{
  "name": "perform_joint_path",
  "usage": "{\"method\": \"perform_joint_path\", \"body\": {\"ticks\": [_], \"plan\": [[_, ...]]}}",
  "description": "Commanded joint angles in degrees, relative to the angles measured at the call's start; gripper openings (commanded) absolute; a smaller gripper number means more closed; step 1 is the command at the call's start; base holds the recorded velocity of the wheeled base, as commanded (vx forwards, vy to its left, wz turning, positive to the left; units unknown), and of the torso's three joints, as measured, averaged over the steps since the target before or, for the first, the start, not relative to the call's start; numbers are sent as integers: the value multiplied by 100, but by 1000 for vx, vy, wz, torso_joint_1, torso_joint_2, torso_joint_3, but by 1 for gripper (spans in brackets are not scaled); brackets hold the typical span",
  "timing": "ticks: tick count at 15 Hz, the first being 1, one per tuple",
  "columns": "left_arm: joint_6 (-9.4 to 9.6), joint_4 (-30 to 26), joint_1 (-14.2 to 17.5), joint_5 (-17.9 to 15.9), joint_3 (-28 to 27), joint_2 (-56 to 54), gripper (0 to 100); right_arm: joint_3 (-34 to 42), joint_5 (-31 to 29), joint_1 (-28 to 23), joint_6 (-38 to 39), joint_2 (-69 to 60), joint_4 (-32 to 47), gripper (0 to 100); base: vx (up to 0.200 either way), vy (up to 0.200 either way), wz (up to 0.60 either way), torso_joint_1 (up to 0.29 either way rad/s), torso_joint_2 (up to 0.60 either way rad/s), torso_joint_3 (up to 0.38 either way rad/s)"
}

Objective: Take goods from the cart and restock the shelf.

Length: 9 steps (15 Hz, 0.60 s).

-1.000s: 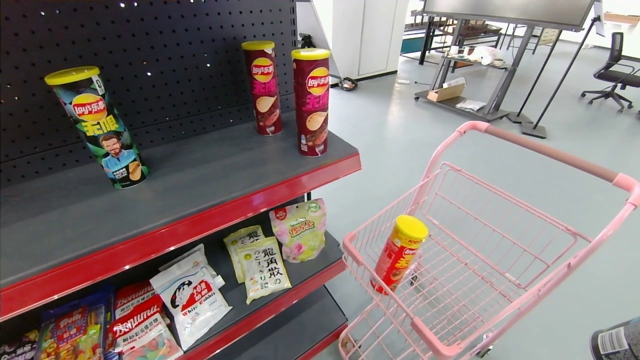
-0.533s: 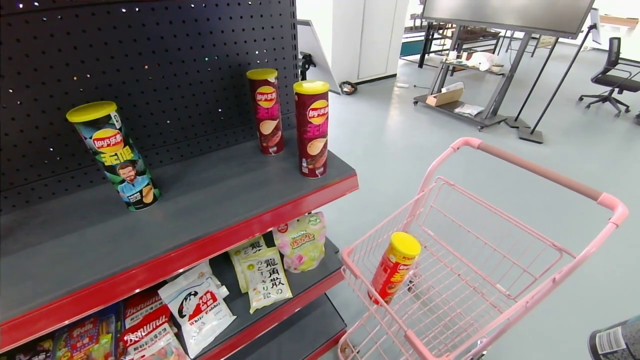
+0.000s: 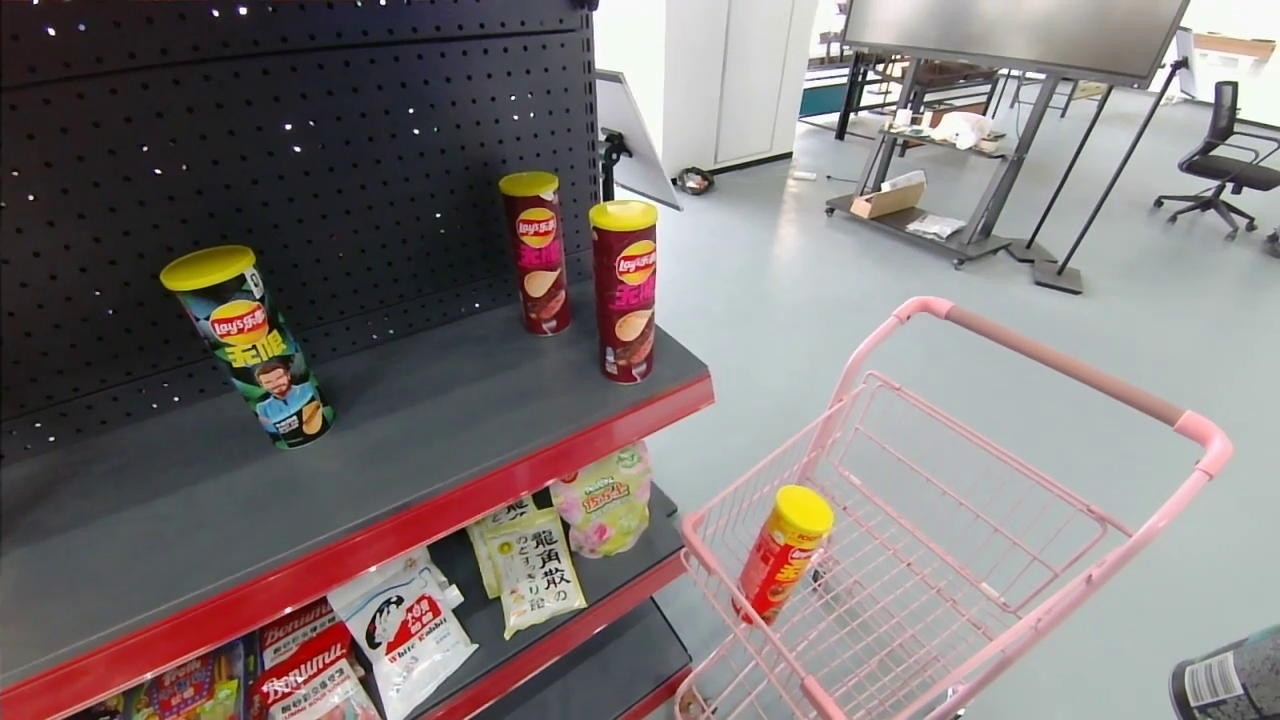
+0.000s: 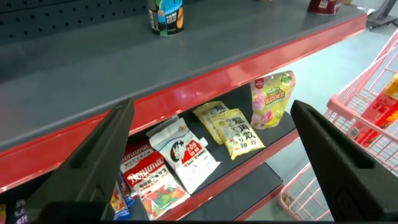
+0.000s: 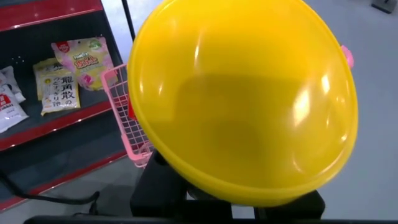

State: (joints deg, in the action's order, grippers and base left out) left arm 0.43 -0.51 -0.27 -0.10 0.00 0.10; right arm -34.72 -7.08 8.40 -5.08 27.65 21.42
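My right gripper (image 5: pixel 227 198) is shut on a chip can whose yellow lid (image 5: pixel 242 93) sits close before the wrist camera; the can's dark base (image 3: pixel 1225 680) shows at the lower right of the head view. A red chip can (image 3: pixel 785 553) with a yellow lid leans in the near-left corner of the pink cart (image 3: pixel 1050 350). On the grey top shelf (image 3: pixel 400 400) stand a green can (image 3: pixel 248 345) and two maroon cans (image 3: pixel 536 252), (image 3: pixel 623 290). My left gripper (image 4: pixel 211 162) hangs open in front of the shelf's red edge (image 4: pixel 205 87).
Snack bags (image 3: pixel 530 560) lie on the lower shelf, left of the cart. A black pegboard (image 3: pixel 300 150) backs the shelf. Grey floor stretches behind the cart toward a metal stand (image 3: pixel 950 130) and an office chair (image 3: pixel 1215 160).
Most of the head picture has slid downward, so the camera moved. The cans and the cart keep their places relative to one another, while the held can stays at the lower right.
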Motion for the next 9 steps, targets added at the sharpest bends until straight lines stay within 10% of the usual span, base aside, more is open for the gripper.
{"method": "perform_joint_path", "body": {"ticks": [1,9], "plan": [[1,-2,0,1,0,-1,100,0,-4,4,-1,74,-15,0,0,0,0,159,-369,-203],[1,-2,0,1,0,-1,100,0,-12,-5,-1,601,-665,0,0,0,0,154,-338,-190]]}}
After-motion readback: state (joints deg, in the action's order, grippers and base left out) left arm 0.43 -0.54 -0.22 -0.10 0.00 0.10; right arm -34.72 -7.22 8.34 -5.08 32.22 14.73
